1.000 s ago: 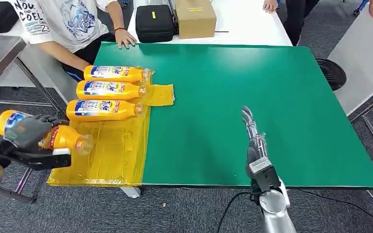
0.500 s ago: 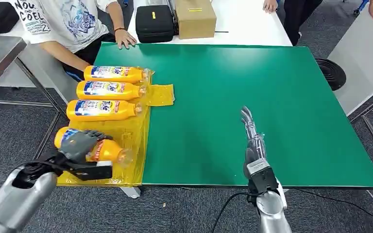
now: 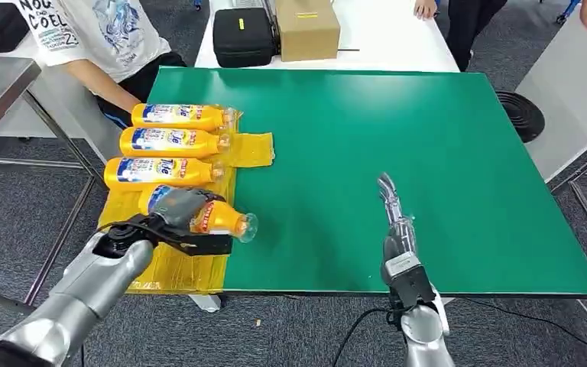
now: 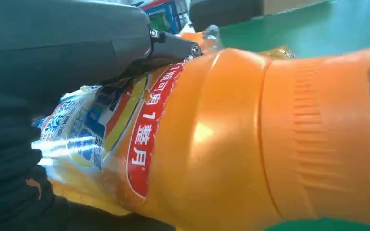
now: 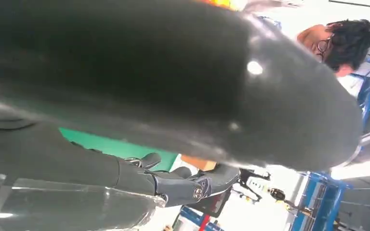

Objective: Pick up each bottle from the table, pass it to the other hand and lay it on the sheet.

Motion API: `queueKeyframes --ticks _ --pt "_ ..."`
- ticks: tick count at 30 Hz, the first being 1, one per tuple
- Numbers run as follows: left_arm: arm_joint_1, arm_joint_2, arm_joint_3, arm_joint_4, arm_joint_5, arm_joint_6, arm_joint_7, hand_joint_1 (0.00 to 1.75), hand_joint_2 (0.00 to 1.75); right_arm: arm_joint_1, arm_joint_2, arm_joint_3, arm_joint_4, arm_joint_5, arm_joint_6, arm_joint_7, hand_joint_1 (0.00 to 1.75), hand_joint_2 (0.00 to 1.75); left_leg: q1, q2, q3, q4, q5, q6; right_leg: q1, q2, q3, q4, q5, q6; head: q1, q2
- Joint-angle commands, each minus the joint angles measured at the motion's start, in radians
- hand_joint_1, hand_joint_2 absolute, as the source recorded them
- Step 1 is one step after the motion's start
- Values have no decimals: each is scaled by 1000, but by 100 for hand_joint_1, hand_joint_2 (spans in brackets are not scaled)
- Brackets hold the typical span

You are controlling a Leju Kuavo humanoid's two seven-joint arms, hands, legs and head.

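Observation:
My left hand (image 3: 172, 206) grips an orange bottle (image 3: 218, 219) lying sideways, its clear cap pointing right past the edge of the yellow sheet (image 3: 176, 264). I cannot tell whether the bottle touches the sheet. In the left wrist view the bottle (image 4: 231, 144) is close up, with dark fingers (image 4: 77, 38) wrapped over its label. Three more orange bottles (image 3: 170, 141) lie side by side on the sheet's far part. My right hand (image 3: 394, 222) stands edge-up over the green table (image 3: 428, 138), fingers stretched forward and holding nothing; its fingers (image 5: 183, 185) also appear in the right wrist view.
A black case (image 3: 243, 34) and a cardboard box (image 3: 307, 27) stand on the white table beyond the green one. A person (image 3: 84, 30) sits at the far left corner. A black round object (image 3: 521, 115) lies on the floor at the right.
My left arm has swung the bottle from beside the table in over the yellow sheet, towards the right. The person's hand has left the table's far corner. My right hand has barely moved.

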Motion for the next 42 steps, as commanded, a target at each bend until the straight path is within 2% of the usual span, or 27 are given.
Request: queueKeyframes --ticks 1,4,6,7,9,11,15,24,31,42 --pt "-204 -70 -182 315 -78 -28 6 175 175 -53 -9 -37 101 -10 2 8 0 0 1 -1 2 0 -1 0 1 -2 3 -1 -1 -1 0 0" --pt "-229 -65 -221 338 -119 -31 16 175 175 -51 -10 -38 104 -10 0 7 0 0 1 -1 8 0 -3 0 2 -4 10 -1 -3 -3 0 0" --pt "-252 -62 -255 355 -150 -40 19 175 175 -50 -13 -39 106 -16 -3 1 0 0 1 -2 9 0 -4 0 2 -4 11 -1 -4 -4 0 0" --pt "-257 -61 -260 357 -153 -44 19 175 175 -49 -15 -40 107 -19 -3 -1 0 0 1 -1 4 0 -1 0 2 -2 5 -1 -2 -2 0 0" --pt "-262 -52 -271 358 -168 -45 32 175 175 -41 -18 -37 107 -18 -3 -5 0 0 1 -1 7 0 -3 0 2 -3 9 -1 -4 -3 0 0" --pt "-259 -43 -268 354 -166 -45 30 175 175 -33 -20 -37 104 -20 -5 -12 0 0 1 0 3 0 -1 0 2 -1 4 -1 -1 -1 0 0" --pt "-260 -16 -253 335 -137 -76 -1 175 175 -29 -27 -37 113 -29 -9 -25 0 0 1 1 7 0 -3 0 2 -1 8 -1 -3 -3 0 0" --pt "-263 -13 -257 334 -135 -82 3 175 175 -33 -28 -36 117 -29 -8 -25 0 0 1 1 3 0 -1 0 1 0 3 0 -1 -2 0 0" --pt "-259 49 -249 334 -87 -117 -26 175 175 -43 -45 -7 139 -67 -25 -27 0 0 1 2 4 0 -2 0 2 1 5 0 -1 -2 0 0" --pt "-240 98 -192 362 26 -170 -48 175 175 -61 -55 24 166 -78 -30 -27 0 0 1 4 5 0 -2 0 2 3 5 0 -1 -2 0 0"
